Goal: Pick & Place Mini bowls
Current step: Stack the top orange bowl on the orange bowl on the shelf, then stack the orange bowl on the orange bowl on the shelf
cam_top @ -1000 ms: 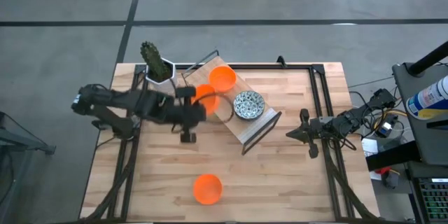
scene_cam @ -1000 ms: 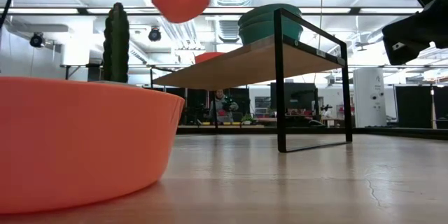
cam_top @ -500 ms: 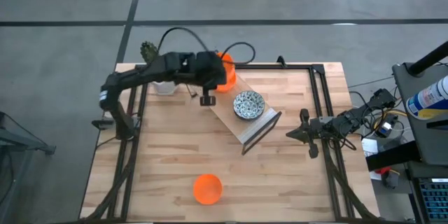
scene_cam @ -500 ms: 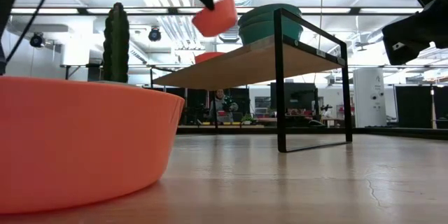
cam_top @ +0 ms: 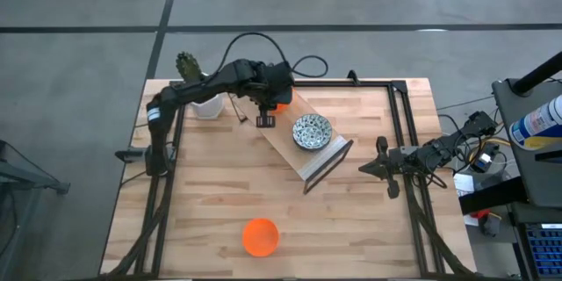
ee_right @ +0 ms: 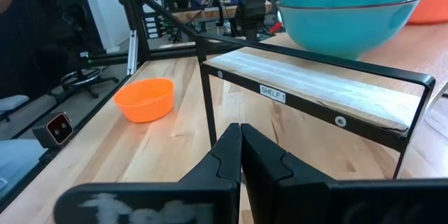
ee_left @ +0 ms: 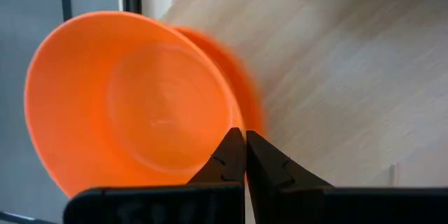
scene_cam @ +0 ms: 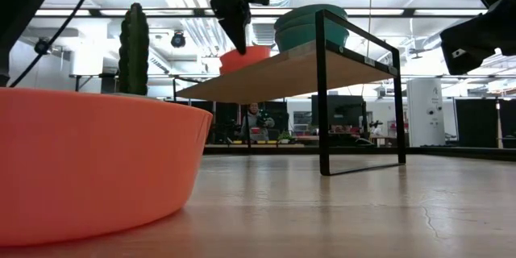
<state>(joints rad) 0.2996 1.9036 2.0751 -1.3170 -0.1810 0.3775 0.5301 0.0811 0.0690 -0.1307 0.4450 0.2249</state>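
Orange, one mini bowl (cam_top: 260, 236) waits on the table's near edge, untouched. Midway, patterned bowls (cam_top: 311, 131) sit stacked on the shelf (cam_top: 323, 160). Farther, the left gripper (ee_left: 244, 155), pinched on an orange bowl's rim (ee_left: 133, 101), sets it on the shelf. The right gripper (cam_top: 383, 169), fingers together and empty, idles at the right.

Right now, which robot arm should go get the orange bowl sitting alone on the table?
Probably right: the right gripper waits unladen near the lone orange bowl, while the left gripper pinches another orange bowl at the shelf.
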